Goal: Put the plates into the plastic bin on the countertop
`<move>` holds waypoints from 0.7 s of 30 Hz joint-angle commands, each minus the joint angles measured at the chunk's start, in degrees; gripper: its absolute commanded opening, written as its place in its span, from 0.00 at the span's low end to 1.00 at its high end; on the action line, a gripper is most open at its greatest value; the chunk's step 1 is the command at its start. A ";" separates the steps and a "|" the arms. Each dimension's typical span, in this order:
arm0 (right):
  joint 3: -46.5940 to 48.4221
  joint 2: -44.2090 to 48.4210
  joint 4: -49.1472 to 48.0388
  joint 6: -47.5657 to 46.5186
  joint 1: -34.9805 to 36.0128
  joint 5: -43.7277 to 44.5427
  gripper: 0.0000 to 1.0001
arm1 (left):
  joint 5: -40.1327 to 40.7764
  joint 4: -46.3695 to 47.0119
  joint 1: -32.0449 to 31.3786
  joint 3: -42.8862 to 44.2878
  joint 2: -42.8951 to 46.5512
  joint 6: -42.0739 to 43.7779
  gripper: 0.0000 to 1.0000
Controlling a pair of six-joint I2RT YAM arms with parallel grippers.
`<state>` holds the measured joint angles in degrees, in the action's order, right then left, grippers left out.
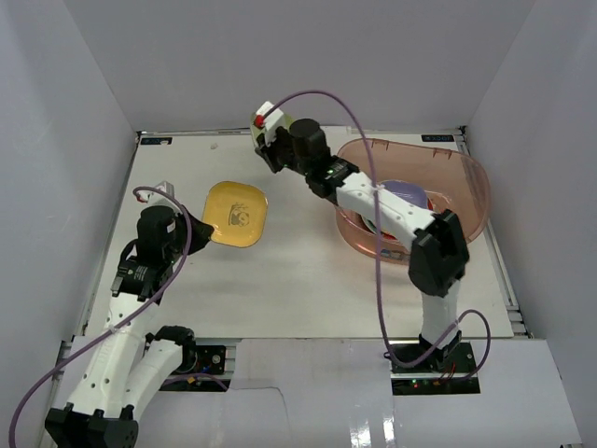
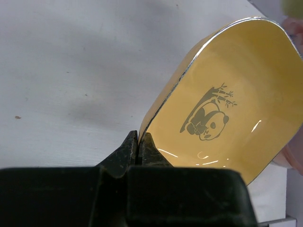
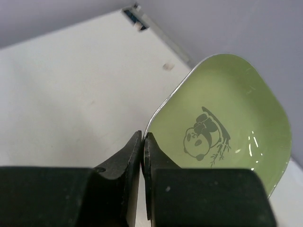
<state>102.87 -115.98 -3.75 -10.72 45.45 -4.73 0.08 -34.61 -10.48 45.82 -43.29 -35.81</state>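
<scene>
The left pincer (image 2: 138,142) is clenched on the rim of the yellow rounded-square panda plate (image 2: 227,94), tilted over the white tabletop (image 1: 308,280). The right pincer (image 3: 142,142) grips the green rounded-square panda plate (image 3: 227,113) near the translucent pinkish plastic bin (image 1: 471,173).

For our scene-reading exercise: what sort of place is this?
Likely a robot test cell rather than a kitchen: white walls box in a white table, with two robot arms bolted at its near edge and a plastic bin holding dishes.

Tilted: yellow plate (image 1: 236,214), green plate (image 3: 227,118) (panda prints); bin (image 1: 469,182) right.
</scene>
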 commanded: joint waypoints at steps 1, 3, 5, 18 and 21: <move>-6.26 15.74 -3.38 -2.28 -1.07 9.45 0.08 | -4.38 3.66 -1.73 0.59 3.11 -0.74 0.00; -13.37 20.60 -1.01 -2.81 -1.42 17.98 0.08 | -5.96 5.25 -2.61 -1.52 4.61 -1.54 0.00; -19.26 27.46 1.45 -2.55 -2.73 23.59 0.08 | -7.28 7.01 -3.84 -2.66 5.14 -2.94 0.00; -43.54 39.88 9.73 3.51 -16.62 27.15 0.08 | -10.89 10.61 -7.45 -4.78 6.55 -5.50 0.00; -44.16 37.60 10.08 3.51 -17.59 27.67 0.08 | -11.06 11.40 -7.62 -4.87 5.24 -5.58 0.00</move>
<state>58.22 -77.73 8.62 -7.62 28.16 22.04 -9.72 -26.33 -17.76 41.15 -37.54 -40.49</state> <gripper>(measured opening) 0.086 0.028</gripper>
